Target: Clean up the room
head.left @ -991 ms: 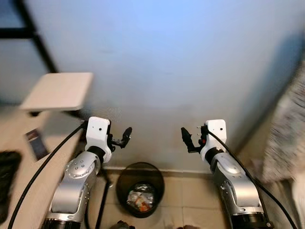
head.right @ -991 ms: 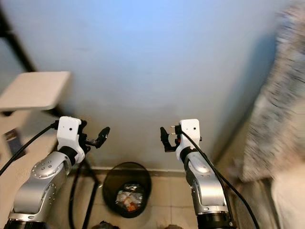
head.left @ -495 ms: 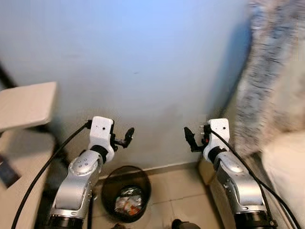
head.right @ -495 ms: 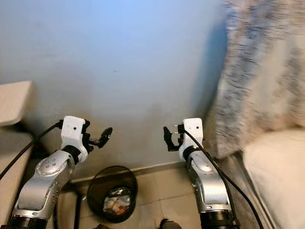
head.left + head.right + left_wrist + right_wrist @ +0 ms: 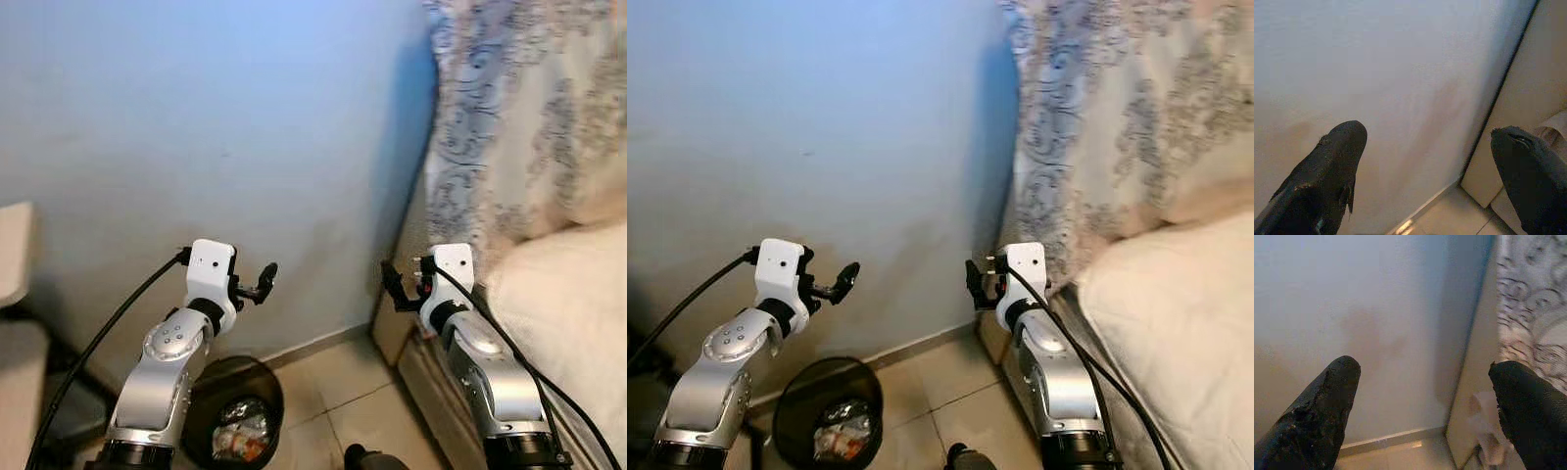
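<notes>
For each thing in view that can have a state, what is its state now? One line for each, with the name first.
Left end effector: open, holding nothing, raised in front of the wall.
Right end effector: open, holding nothing, raised near the bed's corner.
Trash bin: upright on the floor, no lid, rubbish inside.
Patterned curtain: hanging down beside the bed.
</notes>
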`<state>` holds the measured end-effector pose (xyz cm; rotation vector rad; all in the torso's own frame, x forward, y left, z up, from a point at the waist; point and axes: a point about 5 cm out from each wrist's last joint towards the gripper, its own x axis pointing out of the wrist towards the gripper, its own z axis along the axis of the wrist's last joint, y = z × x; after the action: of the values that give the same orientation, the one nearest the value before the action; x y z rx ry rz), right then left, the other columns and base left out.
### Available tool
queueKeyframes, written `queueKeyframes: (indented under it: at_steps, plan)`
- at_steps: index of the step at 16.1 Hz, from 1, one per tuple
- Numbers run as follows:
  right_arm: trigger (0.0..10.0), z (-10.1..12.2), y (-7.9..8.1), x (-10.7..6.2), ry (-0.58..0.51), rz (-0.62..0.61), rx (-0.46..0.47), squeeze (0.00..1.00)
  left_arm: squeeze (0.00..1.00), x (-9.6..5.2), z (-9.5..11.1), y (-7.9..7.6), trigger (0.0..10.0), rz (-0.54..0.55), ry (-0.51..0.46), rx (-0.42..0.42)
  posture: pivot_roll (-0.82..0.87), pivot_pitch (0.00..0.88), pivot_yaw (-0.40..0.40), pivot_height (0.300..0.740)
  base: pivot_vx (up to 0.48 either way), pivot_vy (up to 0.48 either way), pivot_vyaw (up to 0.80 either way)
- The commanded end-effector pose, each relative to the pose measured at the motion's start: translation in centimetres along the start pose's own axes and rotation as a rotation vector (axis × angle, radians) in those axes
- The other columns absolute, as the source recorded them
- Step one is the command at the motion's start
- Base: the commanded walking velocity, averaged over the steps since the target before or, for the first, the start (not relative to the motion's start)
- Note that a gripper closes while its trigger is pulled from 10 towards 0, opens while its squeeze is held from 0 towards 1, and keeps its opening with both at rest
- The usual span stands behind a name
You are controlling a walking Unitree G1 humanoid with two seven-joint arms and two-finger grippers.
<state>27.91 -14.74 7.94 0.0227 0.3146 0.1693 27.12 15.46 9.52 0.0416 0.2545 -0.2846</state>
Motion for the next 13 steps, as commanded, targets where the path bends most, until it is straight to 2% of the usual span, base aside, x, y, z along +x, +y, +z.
queueKeyframes:
  at_steps: [1, 6, 9, 13]
  plan:
    - [10.0, 0.24, 0.03, 0.12, 0.003, 0.004, 0.008, 0.00, 0.00, 0.12, 0.17, 0.01, 10.0, 0.001, -0.001, 0.017, 0.04, 0.000, 0.022, 0.740, 0.000, 0.000, -0.79]
    - [10.0, -0.02, 0.24, 0.05, 0.020, 0.021, 0.018, 0.00, 0.00, 0.00, -0.04, 0.15, 10.0, 0.009, 0.023, -0.011, 0.03, 0.000, 0.031, 0.740, 0.000, 0.000, -0.79]
    - [10.0, 0.06, 0.32, -0.11, 0.014, 0.040, 0.059, 0.00, 0.00, 0.13, 0.21, 0.21, 10.0, 0.006, 0.017, -0.048, 0.03, 0.000, 0.036, 0.740, 0.000, 0.000, -0.80]
    - [10.0, 0.19, 0.11, -0.15, 0.006, 0.031, 0.090, 0.00, 0.00, 0.08, 0.21, 0.21, 10.0, 0.008, 0.020, -0.055, 0.04, 0.000, 0.033, 0.740, 0.000, 0.000, -0.80]
